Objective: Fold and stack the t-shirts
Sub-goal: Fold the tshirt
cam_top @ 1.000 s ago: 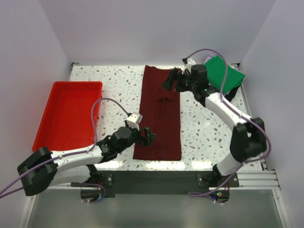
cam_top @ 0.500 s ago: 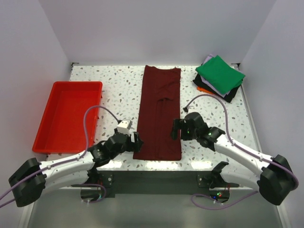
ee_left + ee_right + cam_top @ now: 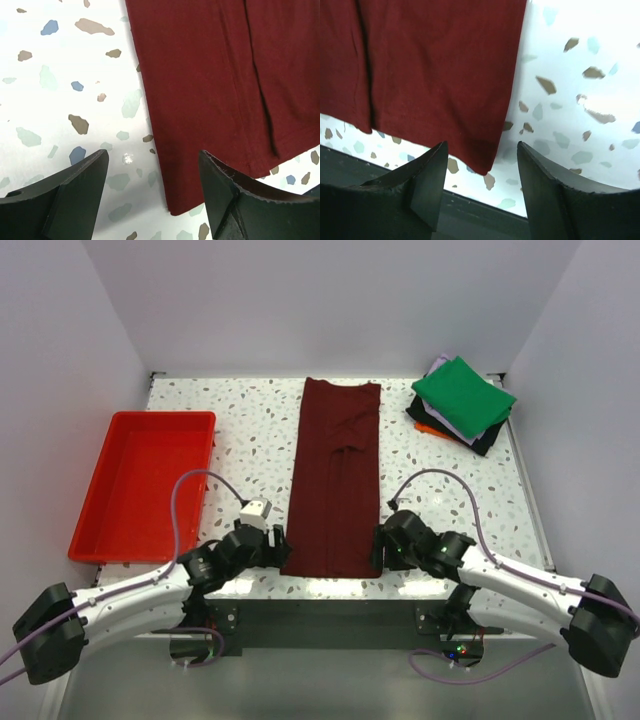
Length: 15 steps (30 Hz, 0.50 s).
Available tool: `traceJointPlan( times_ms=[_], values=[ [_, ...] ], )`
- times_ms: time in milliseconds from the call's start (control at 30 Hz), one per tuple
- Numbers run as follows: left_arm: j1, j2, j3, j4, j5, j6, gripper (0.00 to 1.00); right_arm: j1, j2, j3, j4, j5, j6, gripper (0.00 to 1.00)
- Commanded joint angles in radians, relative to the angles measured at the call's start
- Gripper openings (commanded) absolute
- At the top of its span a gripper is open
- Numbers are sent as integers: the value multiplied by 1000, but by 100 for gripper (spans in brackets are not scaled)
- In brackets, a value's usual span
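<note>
**Both hands spread wide at the maroon shirt's near corners**

Here's the maroon t-shirt (image 3: 335, 480), lying as a long narrow strip down the middle of the desk (image 3: 240, 430), running from 12 o'clock to 6 o'clock. It lies flat, with a lengthwise fold line showing along it.

The left hand (image 3: 274, 544) sits low at the strip's 7 o'clock corner. In its wrist camera the two dark fingers (image 3: 75, 195) stand well apart, and the hem corner lies in the gap between them. That hand is wide open and grips nothing.

The right hand (image 3: 382, 545) mirrors it at the 5 o'clock corner. Its fingers (image 3: 422, 177) are parted too, with the corner of cloth pointing into the gap. This hand is open as well, with nothing held. From these views I cannot tell whether any fingertip touches the cloth or the desk.

Up at 1 o'clock rests the pile of folded t-shirts (image 3: 462, 395), well apart from the strip. Bright green is on top, with lavender, black and a sliver of orange peeking out beneath. Over at 9 o'clock sits the red tray (image 3: 160, 418).
</note>
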Motion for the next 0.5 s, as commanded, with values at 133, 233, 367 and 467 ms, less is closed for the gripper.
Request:
traceJointPlan(
  times_ms=[133,233,367,467],
  values=[
    [3,-20,4,-51,-1,-28,77,72,53,-25,34,-7,101,55],
    [3,-12,1,-44,9,-32,75,85,64,-36,38,5,113,52],
    [3,-5,0,-44,23,-32,73,89,64,-45,41,11,121,44],
    [3,-3,-3,-41,35,-28,71,88,67,-50,45,16,121,36]
  ],
)
